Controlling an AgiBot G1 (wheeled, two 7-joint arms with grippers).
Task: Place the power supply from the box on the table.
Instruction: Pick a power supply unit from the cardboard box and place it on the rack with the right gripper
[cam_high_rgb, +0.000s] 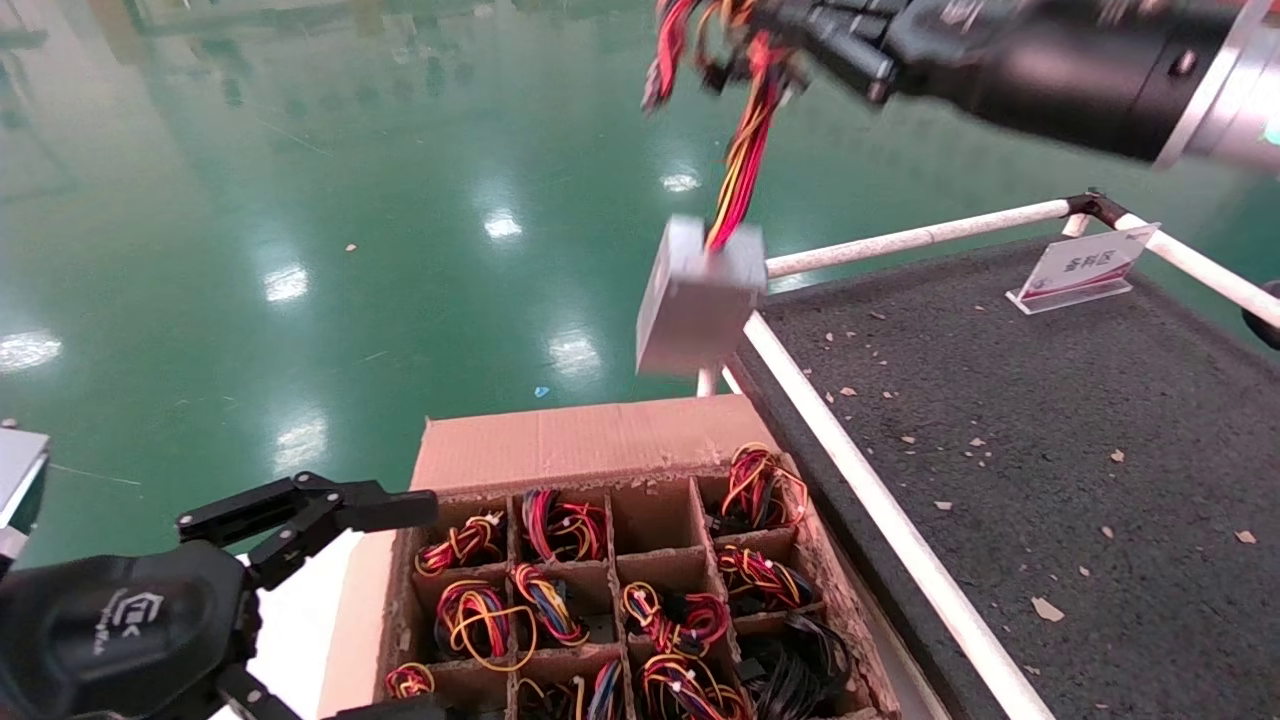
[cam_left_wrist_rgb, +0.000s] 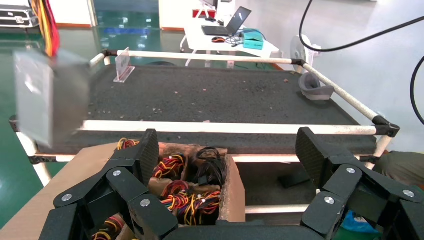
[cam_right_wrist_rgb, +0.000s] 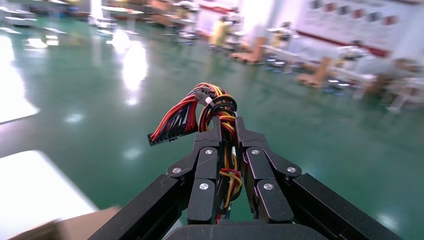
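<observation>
The box (cam_high_rgb: 600, 560) is set left of the table (cam_high_rgb: 1050, 450), just beside its edge. The power supply (cam_high_rgb: 697, 295) is hung above the table's far-left corner, seemingly behind the box. A sign (cam_high_rgb: 1085, 265) is stood at the table's far side.

No legible txt; sign (cam_high_rgb: 1085, 265) unreadable.

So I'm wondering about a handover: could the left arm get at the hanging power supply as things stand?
Probably not easily. The left gripper sits low at the box, jaws open, while the power supply dangles by its wires from the right gripper, high above. Nothing blocks the way.
</observation>
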